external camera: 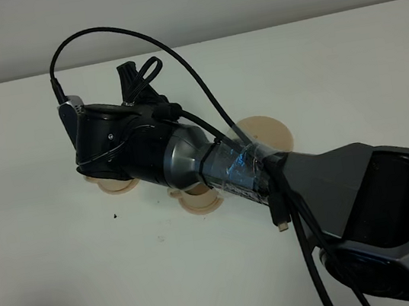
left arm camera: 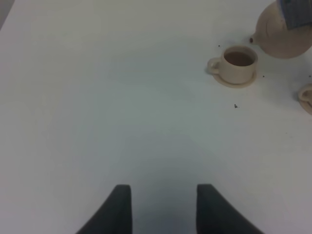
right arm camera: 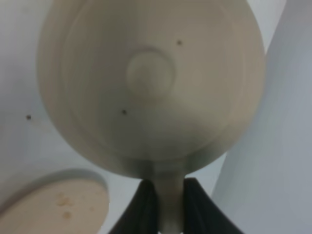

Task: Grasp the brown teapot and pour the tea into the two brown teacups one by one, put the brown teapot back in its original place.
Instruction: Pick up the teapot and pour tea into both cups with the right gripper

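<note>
The brown teapot [left arm camera: 284, 34] hangs tilted, its spout right beside the rim of one brown teacup [left arm camera: 238, 62] that stands on its saucer. The cup's inside looks brownish. A second teacup's edge [left arm camera: 307, 96] shows at the frame border. The right wrist view looks down on the teapot's lid [right arm camera: 150, 73], and my right gripper [right arm camera: 169, 197] is shut on the straight handle. From above, my right arm [external camera: 190, 159] hides the teapot and both cups; the wide saucer, the original place [external camera: 267, 132], lies bare behind it. My left gripper [left arm camera: 164, 207] stands open over bare table.
Two small saucer rims [external camera: 113, 186] [external camera: 202, 202] peek out below the right arm in the high view. A beige saucer edge [right arm camera: 53, 204] lies beneath the teapot in the right wrist view. Dark specks dot the white table [left arm camera: 97, 97]. A wall edge runs along the back.
</note>
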You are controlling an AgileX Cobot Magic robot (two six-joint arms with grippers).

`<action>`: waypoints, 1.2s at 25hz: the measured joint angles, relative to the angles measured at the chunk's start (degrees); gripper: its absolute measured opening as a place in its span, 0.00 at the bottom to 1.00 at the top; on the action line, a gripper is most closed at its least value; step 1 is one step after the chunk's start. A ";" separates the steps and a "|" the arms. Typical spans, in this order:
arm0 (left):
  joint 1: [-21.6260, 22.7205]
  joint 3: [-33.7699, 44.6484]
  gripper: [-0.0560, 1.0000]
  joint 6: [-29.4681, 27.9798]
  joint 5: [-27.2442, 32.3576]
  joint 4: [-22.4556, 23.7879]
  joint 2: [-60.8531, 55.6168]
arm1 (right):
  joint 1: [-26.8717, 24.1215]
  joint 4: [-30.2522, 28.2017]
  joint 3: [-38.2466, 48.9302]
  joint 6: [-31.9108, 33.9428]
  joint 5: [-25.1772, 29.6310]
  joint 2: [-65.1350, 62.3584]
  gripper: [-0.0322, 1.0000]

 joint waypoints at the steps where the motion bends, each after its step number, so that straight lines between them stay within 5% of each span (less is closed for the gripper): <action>1: 0.00 0.00 0.40 0.00 0.00 0.00 0.00 | -0.13 0.57 0.00 0.16 0.12 0.00 0.16; 11: 0.00 0.00 0.40 -0.06 0.00 0.00 0.00 | -2.92 8.67 0.00 4.77 3.54 -2.44 0.16; 22: 0.00 0.00 0.40 -0.06 0.00 0.00 0.00 | -9.64 30.12 -0.22 3.77 4.45 -5.79 0.16; 30: 0.00 0.00 0.40 -0.06 0.00 0.00 0.00 | -13.68 37.92 -0.22 3.56 3.68 -5.79 0.16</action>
